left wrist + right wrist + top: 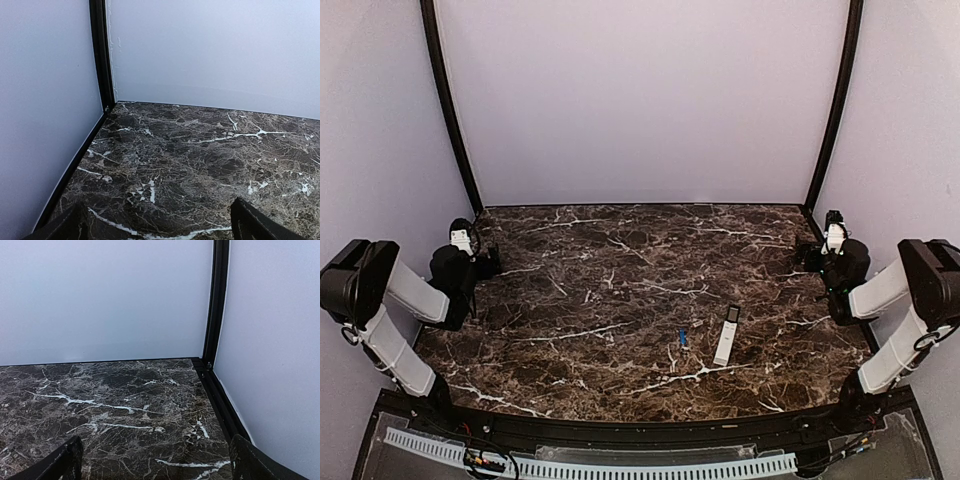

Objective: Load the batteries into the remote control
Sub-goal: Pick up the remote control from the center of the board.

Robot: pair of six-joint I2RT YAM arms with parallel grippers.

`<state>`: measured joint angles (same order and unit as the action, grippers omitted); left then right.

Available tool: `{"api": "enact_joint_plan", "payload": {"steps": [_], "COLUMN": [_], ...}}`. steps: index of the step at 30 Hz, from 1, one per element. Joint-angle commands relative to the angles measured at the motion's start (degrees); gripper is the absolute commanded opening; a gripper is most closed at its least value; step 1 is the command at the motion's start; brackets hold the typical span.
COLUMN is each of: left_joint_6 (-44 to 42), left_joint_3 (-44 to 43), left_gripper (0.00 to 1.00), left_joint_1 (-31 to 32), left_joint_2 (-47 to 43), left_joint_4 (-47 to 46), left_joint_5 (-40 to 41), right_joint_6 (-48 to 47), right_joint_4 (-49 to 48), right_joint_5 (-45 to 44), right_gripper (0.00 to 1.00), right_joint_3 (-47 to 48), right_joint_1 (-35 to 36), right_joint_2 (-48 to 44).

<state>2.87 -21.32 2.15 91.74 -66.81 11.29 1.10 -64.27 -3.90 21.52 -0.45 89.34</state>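
Blue battery (pixel 682 338) sits near the remote (pixel 727 337) (I spot only one). Left gripper (pixel 159 212) and right gripper (pixel 156 445) gape wide, empty; a clumsy pinch could send it rolling.

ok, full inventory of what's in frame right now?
remote control: 1, white with black far end, right of centre, near front
battery: 1 visible, blue, just left of the remote, apart from it
table: 1, dark brown marble, white veins
walls: 3, pale lilac, back and sides
frame posts: 2, black, back corners
cable duct: 1, white slotted, below table's near edge
left gripper: 1, black, open, empty, left edge
right gripper: 1, black, open, empty, right edge
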Motion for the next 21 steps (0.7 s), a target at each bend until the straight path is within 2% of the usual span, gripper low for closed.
{"api": "enact_joint_plan", "payload": {"steps": [1, 3, 5, 8, 10, 12, 14, 15, 16, 18, 21], "left_joint_6": [-0.9, -0.9, -1.0, -1.0, -1.6, -1.9, 0.0, 1.0, 0.1, -1.7, -3.6], "left_joint_3": [-0.5, -0.6, -0.5, -0.7, -0.8, -2.0, -6.3, -9.3, -10.0, -11.8, -18.8], "left_gripper": [0.99, 0.99, 0.99, 0.99, 0.99, 0.99, 0.99, 0.99, 0.99, 0.99, 0.98], "left_joint_1": [-0.1, -0.1, -0.1, -0.2, -0.2, -0.2, 0.5, 0.7, 0.8, 2.1, 6.7], "left_joint_2": [-1.2, -1.2, -1.2, -1.2, -1.4, -3.8, -9.2, -12.2, -13.3, -16.1, -20.2], "left_joint_4": [-0.6, -0.6, -0.6, -0.4, -0.1, 3.3, 15.2, 23.0, 21.3, 20.2, 29.2], "left_joint_5": [-0.7, -0.7, -1.1, -1.5, -2.8, -1.8, 5.8, 7.4, 7.4, 4.2, 3.0], "right_joint_6": [-0.1, 0.0, 0.2, 1.1, 5.3, 8.4, 11.0, 11.6, 12.1, 14.1, 18.3], "right_joint_4": [-1.4, -1.6, 2.1, 16.4, 27.9, 36.0, 43.5, 49.6, 54.4, 62.9, 75.2], "right_joint_5": [0.4, 0.6, 0.1, -0.9, 0.0, 5.0, 11.7, 15.5, 17.1, 13.4, 5.2], "right_gripper": [0.99, 0.99, 0.99, 0.99, 0.99, 0.98, 0.95, 0.92, 0.90, 0.87, 0.82], "right_joint_3": [0.5, 0.5, 1.7, 5.7, 8.6, 10.4, 12.6, 14.5, 16.4, 19.9, 24.3], "right_joint_1": [0.1, 0.1, 0.1, 0.1, 0.1, 0.1, 1.0, 2.6, 4.2, 9.9, 19.2], "right_joint_2": [-0.6, -0.6, -2.7, -11.3, -17.3, -23.1, -26.7, -28.1, -29.0, -30.4, -31.1]}}
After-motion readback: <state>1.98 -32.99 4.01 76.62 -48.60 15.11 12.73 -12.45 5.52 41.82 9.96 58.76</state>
